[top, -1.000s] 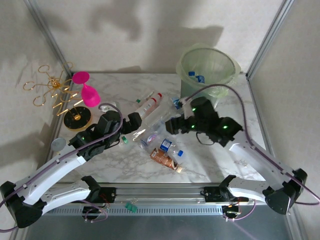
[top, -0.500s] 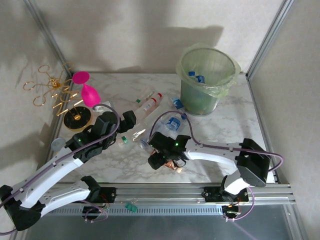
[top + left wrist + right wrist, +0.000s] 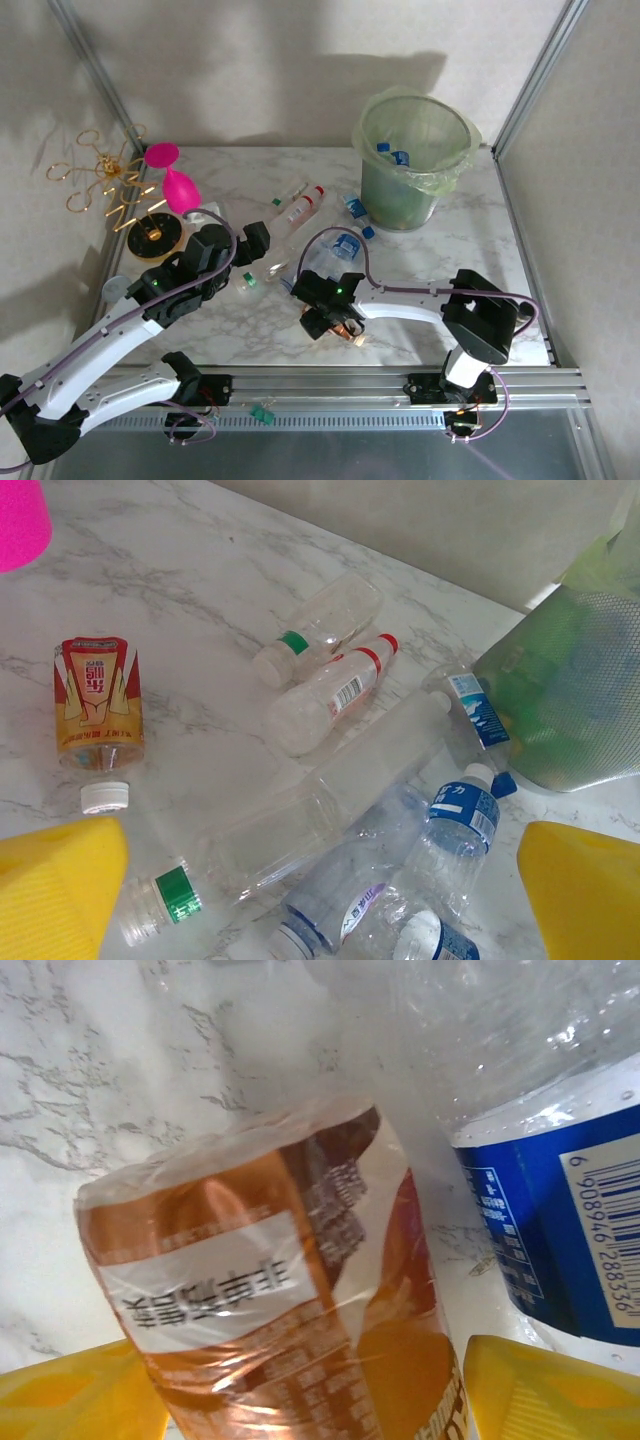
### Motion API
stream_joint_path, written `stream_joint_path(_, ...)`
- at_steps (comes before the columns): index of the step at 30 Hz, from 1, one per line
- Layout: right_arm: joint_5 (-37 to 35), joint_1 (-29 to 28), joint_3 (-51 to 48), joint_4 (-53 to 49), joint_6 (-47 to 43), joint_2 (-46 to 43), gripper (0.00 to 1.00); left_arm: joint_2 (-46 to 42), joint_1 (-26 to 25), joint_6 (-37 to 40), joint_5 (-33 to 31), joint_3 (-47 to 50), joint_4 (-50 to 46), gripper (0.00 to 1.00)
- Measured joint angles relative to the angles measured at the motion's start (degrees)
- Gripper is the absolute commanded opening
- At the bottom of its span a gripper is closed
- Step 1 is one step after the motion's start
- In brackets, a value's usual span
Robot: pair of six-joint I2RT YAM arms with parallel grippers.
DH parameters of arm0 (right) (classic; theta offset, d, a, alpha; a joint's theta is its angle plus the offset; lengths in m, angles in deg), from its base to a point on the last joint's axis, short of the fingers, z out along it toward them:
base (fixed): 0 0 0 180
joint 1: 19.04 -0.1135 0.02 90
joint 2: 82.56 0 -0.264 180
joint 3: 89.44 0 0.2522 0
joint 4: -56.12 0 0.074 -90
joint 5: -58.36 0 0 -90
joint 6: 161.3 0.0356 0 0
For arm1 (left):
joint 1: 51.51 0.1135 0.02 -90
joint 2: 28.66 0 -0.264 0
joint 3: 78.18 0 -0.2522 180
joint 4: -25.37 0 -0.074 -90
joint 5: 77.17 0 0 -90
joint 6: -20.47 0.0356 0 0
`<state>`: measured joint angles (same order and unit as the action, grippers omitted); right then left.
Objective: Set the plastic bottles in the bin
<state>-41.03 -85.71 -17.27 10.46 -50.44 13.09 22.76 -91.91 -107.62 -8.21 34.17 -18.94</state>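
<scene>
Several plastic bottles lie scattered mid-table. My right gripper is low at the front of the pile, open, its jaws either side of a copper-brown bottle; a sliver of table shows beside the right finger. A blue-labelled bottle lies just beside it. My left gripper hovers open over the pile's left side, above a clear green-labelled bottle, a blue-labelled one and a red-capped one. The bin stands at the back right with bottles inside.
A pink goblet and a gold wire stand on a black base stand at the back left. A red-and-yellow labelled bottle lies left of the pile, a white cap on it. Metal frame posts flank the table.
The right arm swung from beside the bin down to the front of the pile and set its jaws around the copper-brown bottle, narrowing. The left arm barely moved.
</scene>
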Motion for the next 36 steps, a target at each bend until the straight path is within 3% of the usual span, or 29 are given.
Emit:
stream_joint_path(10, -0.24, 0.04, 0.26, 0.63, -2.27, 0.68, 0.57, 0.00, 0.02, 0.61, 0.24, 0.00, 0.02, 1.00)
stream_joint_path(16, 1.14, 0.04, 0.63, 0.57, -3.34, 0.17, 0.54, 0.00, 0.02, 0.63, 0.44, 0.00, 0.02, 1.00)
stream_joint_path(25, 3.45, 0.57, 3.72, -0.39, -4.39, -11.96, 0.54, 0.00, 0.02, 0.83, 0.70, -0.02, 0.02, 1.00)
stream_joint_path(30, 5.22, 5.55, 4.81, -0.09, -4.42, -19.56, 0.55, 0.04, 0.02, 0.83, 0.90, -0.11, 0.04, 1.00)
stream_joint_path(36, 7.56, 16.46, 6.34, -0.02, -3.72, -28.92, 0.56, 0.66, 0.02, 1.05, 1.86, -0.83, 0.68, 1.00)
